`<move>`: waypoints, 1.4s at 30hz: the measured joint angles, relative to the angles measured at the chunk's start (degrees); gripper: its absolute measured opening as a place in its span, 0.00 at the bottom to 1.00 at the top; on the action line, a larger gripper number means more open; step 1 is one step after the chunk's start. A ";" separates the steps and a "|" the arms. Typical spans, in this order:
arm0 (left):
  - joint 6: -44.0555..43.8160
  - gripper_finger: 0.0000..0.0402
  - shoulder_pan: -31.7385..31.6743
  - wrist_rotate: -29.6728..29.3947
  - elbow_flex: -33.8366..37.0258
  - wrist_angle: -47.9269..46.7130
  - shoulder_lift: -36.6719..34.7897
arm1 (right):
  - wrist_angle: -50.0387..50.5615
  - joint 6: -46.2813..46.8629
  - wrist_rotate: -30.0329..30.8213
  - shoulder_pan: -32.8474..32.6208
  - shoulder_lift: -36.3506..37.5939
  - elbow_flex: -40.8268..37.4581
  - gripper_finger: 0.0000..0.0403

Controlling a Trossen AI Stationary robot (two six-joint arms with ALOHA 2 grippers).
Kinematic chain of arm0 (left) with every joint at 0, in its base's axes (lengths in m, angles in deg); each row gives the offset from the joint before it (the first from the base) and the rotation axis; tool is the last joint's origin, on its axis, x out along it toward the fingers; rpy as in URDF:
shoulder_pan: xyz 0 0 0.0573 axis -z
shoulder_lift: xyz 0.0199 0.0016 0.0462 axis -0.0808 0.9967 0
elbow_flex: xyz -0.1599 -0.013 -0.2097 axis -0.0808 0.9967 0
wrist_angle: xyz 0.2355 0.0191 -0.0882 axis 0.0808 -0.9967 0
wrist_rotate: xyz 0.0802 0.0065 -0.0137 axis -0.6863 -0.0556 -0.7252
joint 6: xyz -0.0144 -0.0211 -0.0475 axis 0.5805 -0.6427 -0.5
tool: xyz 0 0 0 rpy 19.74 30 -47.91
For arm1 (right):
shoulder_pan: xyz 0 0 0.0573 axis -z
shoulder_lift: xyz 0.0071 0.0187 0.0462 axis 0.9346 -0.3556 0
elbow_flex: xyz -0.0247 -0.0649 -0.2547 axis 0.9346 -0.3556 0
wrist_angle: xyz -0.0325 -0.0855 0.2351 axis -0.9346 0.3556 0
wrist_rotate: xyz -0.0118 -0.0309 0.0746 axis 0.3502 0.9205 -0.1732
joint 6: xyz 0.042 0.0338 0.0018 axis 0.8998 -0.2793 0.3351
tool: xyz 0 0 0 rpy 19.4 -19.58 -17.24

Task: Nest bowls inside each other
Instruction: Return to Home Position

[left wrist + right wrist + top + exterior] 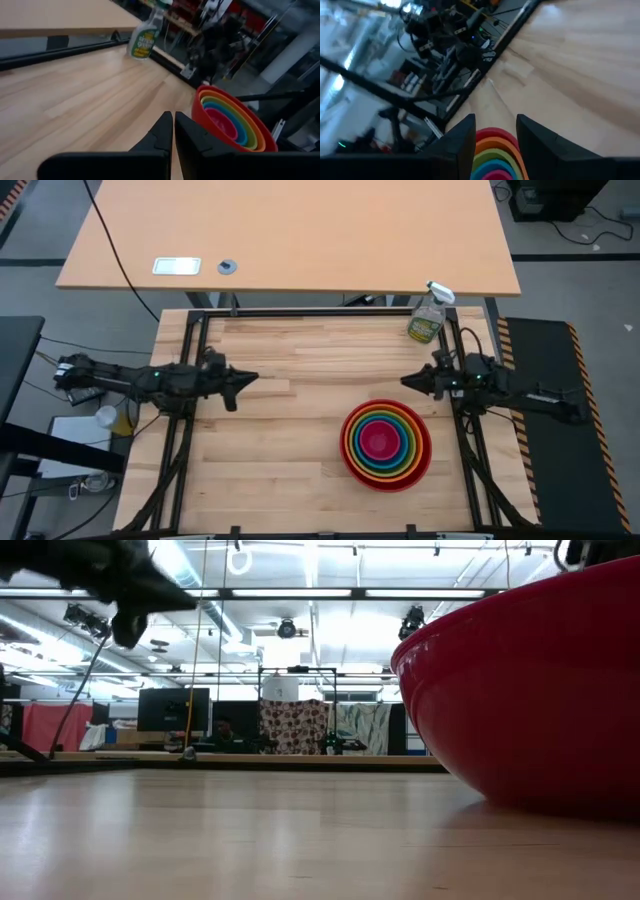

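Observation:
The bowls stand nested in one stack on the wooden table, right of its middle: red outermost, then orange, lime green and blue, with the pink one innermost. The stack rests on the red bowl's base. It also shows in the left wrist view and between the right fingers' tips in the right wrist view. My left gripper hovers at the table's left side, shut and empty, pointing toward the right edge. My right gripper hovers at the right side beyond the stack, open and empty.
A clear spray bottle stands at the table's far right corner and shows in the left wrist view too. A black frame rail runs along the table's far edge. Bare wood lies between the two grippers and left of the stack.

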 joint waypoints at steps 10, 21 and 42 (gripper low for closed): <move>0.61 0.05 0.00 2.34 14.42 3.56 -17.88 | -3.57 15.86 10.09 0.02 1.50 -6.57 0.37; 0.78 0.04 0.00 3.10 21.55 5.62 -24.25 | -4.12 9.54 6.14 0.00 0.82 -7.41 0.37; 23.20 0.03 -3.70 -0.46 21.57 5.45 -24.01 | -4.88 -31.32 3.40 0.00 0.82 -7.36 0.37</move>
